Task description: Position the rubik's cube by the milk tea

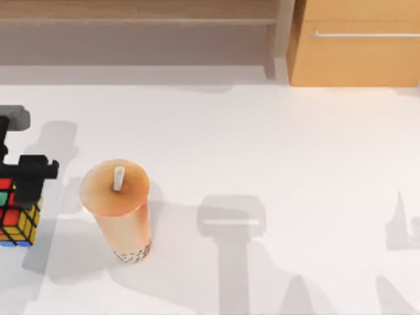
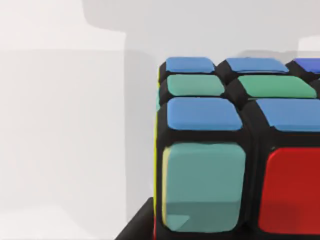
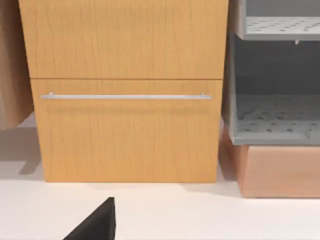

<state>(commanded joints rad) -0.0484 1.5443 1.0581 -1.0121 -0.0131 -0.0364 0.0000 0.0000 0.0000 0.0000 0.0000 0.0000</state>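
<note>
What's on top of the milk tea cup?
The tall tan milk tea cup wears a round orange lid, with a short white straw poking up through its middle. The lid covers the cup's mouth, so the drink's surface underneath cannot be seen.

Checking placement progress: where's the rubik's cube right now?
In the top view the rubik's cube sits at the table's far left edge, under the left gripper, left of the milk tea with a gap between them.
</note>
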